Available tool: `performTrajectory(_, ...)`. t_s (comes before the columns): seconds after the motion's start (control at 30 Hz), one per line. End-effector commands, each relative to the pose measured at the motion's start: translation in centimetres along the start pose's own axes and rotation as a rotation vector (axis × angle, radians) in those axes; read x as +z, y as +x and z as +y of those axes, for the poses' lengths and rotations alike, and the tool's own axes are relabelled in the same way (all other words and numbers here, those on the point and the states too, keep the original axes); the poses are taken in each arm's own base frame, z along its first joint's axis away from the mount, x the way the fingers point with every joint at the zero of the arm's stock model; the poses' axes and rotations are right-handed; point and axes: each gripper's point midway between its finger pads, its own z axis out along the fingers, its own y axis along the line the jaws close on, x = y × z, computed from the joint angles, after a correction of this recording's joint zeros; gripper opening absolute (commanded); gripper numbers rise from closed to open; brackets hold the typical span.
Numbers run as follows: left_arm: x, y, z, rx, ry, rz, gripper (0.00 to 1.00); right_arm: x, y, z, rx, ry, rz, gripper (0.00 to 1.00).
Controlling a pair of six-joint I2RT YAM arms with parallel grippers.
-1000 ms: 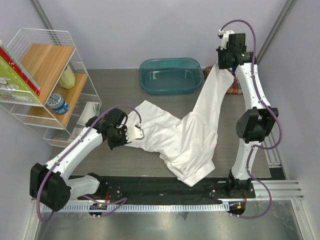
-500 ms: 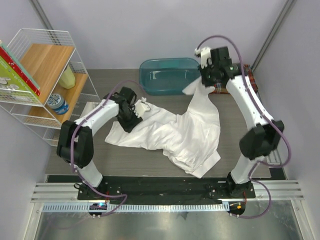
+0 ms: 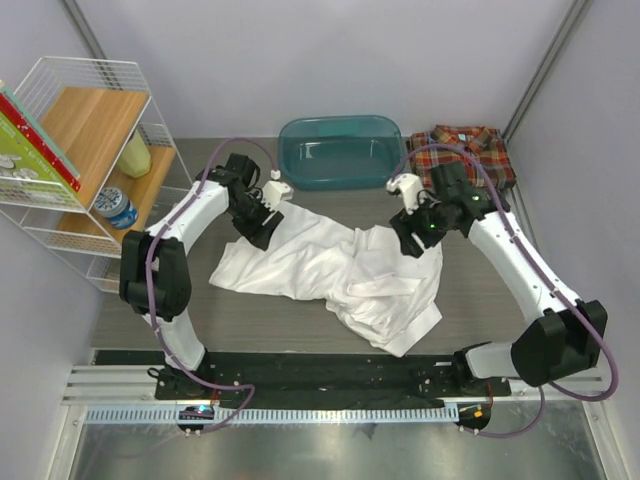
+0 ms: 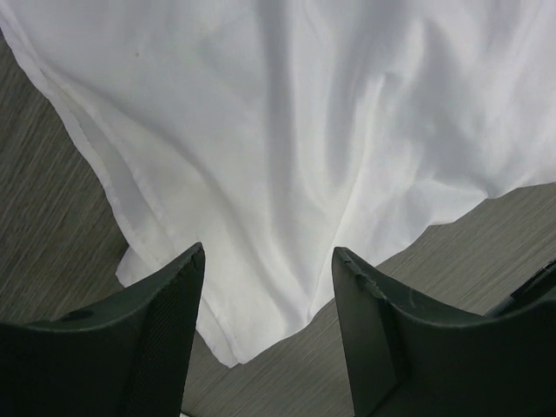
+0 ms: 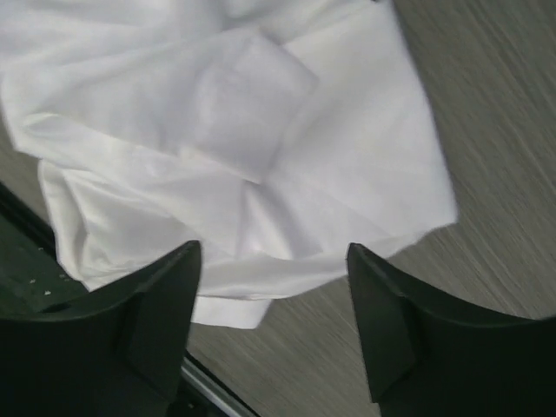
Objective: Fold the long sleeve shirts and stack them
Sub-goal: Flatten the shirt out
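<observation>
At the left of the overhead view stands a white wire rack with wooden shelves (image 3: 150,128), well apart from the work. Just right of it, the left arm (image 3: 195,225) reaches up the frame. Its jaws are released and hold nothing, hovering at the upper left edge of the plain white long-sleeved cloth shirt (image 3: 320,265). In the left wrist view the fingers (image 4: 148,339) stand apart with that white cloth spread beyond them. A hem corner points toward the lower middle of the frame, with bare grey wood-grain table (image 4: 52,200) to its left.

The white shirt lies rumpled on the table in the middle of the frame, not yet folded. Its long axis runs from centre left down to lower right, and the bulkier, bunched part is at the lower right.

Above it, at top centre, sits an oval teal plastic tub (image 3: 345,182), apart from the cloth.

Further right, the right arm (image 3: 520,260) bends in from the right edge. Its jaws are also released and hold nothing, over the shirt's upper right edge. The right wrist view shows parted fingers (image 5: 148,321) above creased white cloth.

At upper right lies the red, orange and navy plaid collared shirt (image 3: 462,152), folded and nearer the right arm.

The next move likely turns on each arm taking its own end of the white shirt to spread it flat along that long axis.
</observation>
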Motion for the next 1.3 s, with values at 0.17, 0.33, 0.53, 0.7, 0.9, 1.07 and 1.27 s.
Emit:
performTrajectory(0.17, -0.1, -6.2, 2.5, 0.078, 0.012, -0.088, 0.62, 1.8, 7.0, -11.8, 0.288, 0.118, 0.109, 0.47)
performTrajectory(0.33, 1.2, -8.8, 4.6, 0.191, -0.041, -0.106, 0.61, 3.7, 8.4, -15.2, 0.424, 0.184, 0.133, 0.5)
performTrajectory(0.53, 4.3, -9.5, 6.8, 0.309, -0.082, -0.108, 0.61, 6.7, 9.7, -16.8, 0.479, 0.196, 0.175, 0.68)
performTrajectory(0.7, 7.5, -5.9, 6.9, 0.349, -0.066, 0.042, 0.48, 9.4, 11.3, -16.4, 0.532, 0.144, 0.218, 0.65)
performTrajectory(0.9, 8.2, 1.7, 3.9, 0.367, 0.03, 0.228, 0.29, 11.2, 11.3, -16.6, 0.544, 0.106, 0.208, 0.57)
performTrajectory(1.07, 6.7, 7.3, -2.2, 0.363, 0.159, 0.339, 0.19, 11.3, 9.6, -16.8, 0.514, 0.06, 0.166, 0.28)
performTrajectory(1.27, 4.0, 7.2, -5.9, 0.279, 0.186, 0.268, 0.21, 10.4, 6.7, -17.1, 0.443, 0.01, 0.093, 0.01)
